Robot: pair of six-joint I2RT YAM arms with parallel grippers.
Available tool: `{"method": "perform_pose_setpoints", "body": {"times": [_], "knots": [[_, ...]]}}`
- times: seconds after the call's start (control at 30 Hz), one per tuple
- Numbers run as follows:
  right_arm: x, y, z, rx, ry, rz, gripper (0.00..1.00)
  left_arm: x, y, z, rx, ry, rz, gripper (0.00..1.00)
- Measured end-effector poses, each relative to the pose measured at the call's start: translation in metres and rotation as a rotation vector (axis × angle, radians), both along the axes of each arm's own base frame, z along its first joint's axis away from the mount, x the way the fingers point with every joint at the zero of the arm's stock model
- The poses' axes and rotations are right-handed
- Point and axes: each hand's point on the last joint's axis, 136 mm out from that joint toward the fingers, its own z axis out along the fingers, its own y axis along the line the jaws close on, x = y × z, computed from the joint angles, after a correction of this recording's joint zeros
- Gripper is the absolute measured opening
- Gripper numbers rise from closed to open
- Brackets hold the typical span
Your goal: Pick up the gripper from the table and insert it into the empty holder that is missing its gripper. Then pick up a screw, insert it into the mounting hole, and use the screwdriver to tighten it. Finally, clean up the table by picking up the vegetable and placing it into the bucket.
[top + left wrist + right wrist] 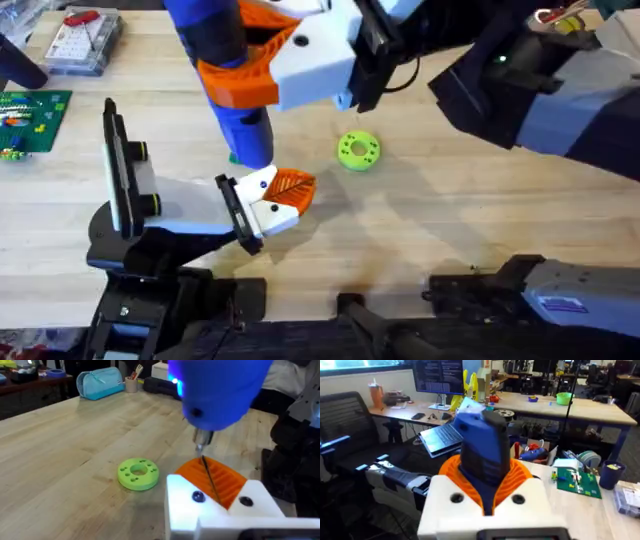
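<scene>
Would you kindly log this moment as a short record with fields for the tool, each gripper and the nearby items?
tool: chunky bright blue powered screwdriver, held upright, thin metal bit pointing down
right gripper: shut on the screwdriver body, orange ribbed pads either side
left gripper: white fingers with orange pads, low over the wooden table, below the bit; open or shut unclear
disc: flat lime-green round disc with holes, lying on the table beside the left gripper
toy brick baseplate: green, far left edge

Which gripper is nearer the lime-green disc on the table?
The left gripper. It sits low by the table just beside the green disc, while the right gripper, clamped on the blue screwdriver, is raised well above the table.
</scene>
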Motion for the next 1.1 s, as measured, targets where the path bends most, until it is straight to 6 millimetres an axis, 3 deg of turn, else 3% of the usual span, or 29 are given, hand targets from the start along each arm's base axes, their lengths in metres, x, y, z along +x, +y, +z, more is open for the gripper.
{"method": "perform_pose_setpoints", "body": {"times": [0.5,1.1], "knots": [[0.0,0.001,-0.023,-0.031,0.03,-0.002,0.05,0.0,0.0,0.0,0.0,0.0,0.0,0.019],[-0.009,0.006,-0.024,-0.019,-0.005,0.017,0.05,0.0,0.0,0.0,0.0,0.0,0.0,0.019]]}}
